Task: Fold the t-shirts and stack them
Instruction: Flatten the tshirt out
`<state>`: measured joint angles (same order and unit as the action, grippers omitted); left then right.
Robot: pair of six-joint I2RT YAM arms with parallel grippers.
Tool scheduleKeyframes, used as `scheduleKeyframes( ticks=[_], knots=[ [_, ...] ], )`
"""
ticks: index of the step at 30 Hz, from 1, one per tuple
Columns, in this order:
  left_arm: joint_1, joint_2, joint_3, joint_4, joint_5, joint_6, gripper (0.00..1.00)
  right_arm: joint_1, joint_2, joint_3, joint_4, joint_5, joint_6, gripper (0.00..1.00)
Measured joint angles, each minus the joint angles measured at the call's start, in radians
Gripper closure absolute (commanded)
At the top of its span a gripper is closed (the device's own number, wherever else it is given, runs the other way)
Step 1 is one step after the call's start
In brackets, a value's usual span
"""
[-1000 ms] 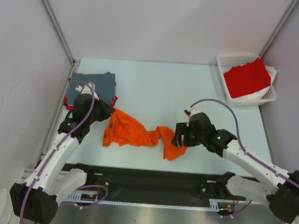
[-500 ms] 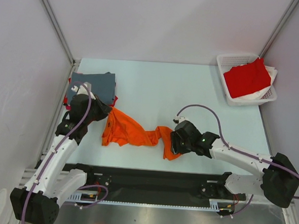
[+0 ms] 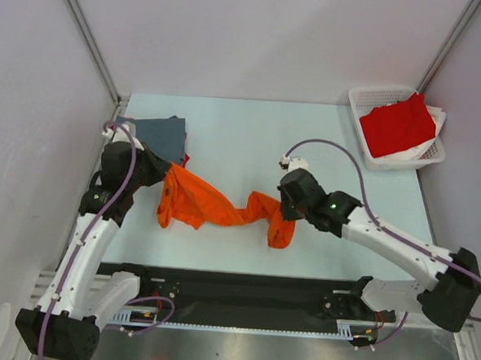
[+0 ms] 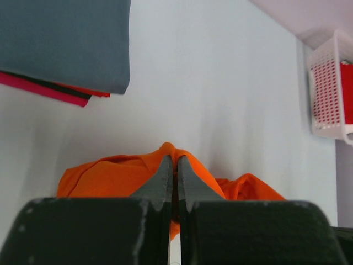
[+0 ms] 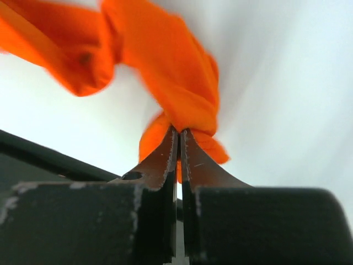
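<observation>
With left gripper point(image 4: 172, 161) and right gripper point(image 5: 179, 135) both clamped on the orange t-shirt point(image 3: 202, 202), hoists it over the table point(image 3: 243, 139), higher and tauter than a second ago. Hangs twisted between them, beside the grey t-shirt point(image 3: 157, 134) stack. Probably needs spreading flat before any fold.

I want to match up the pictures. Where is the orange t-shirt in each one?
Top external: the orange t-shirt is stretched and twisted between the left gripper and the right gripper, near the front of the table.
Left wrist: bottom middle, pinched by the left gripper.
Right wrist: top middle, bunched above the right gripper.
Shared landmark: the pale table lies behind the shirt in all three.
</observation>
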<state>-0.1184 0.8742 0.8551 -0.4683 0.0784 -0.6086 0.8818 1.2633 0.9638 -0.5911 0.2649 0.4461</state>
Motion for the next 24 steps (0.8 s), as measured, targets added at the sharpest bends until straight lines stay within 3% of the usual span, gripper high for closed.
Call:
scheduleKeyframes(
  ticks=[6, 13, 17, 21, 24],
  knots=[
    [0.016, -0.074, 0.102, -0.066, 0.000, 0.020, 1.00, -0.016, -0.216, 0.124, -0.086, -0.008, -0.021, 1.00],
    [0.017, -0.292, 0.118, -0.207, 0.039, 0.025, 1.00, -0.006, -0.511, 0.123, -0.226, -0.134, 0.034, 1.00],
    [0.017, -0.362, 0.124, -0.262, 0.066, 0.022, 1.00, -0.005, -0.648, 0.123, -0.294, -0.132, 0.077, 1.00],
    [0.017, -0.275, 0.121, -0.245, 0.104, 0.004, 1.00, -0.031, -0.613, 0.160, -0.350, -0.016, 0.089, 1.00],
    [0.017, -0.125, 0.098, -0.177, 0.117, -0.021, 1.00, -0.185, -0.462, 0.176, -0.327, 0.011, 0.060, 1.00]
  ],
)
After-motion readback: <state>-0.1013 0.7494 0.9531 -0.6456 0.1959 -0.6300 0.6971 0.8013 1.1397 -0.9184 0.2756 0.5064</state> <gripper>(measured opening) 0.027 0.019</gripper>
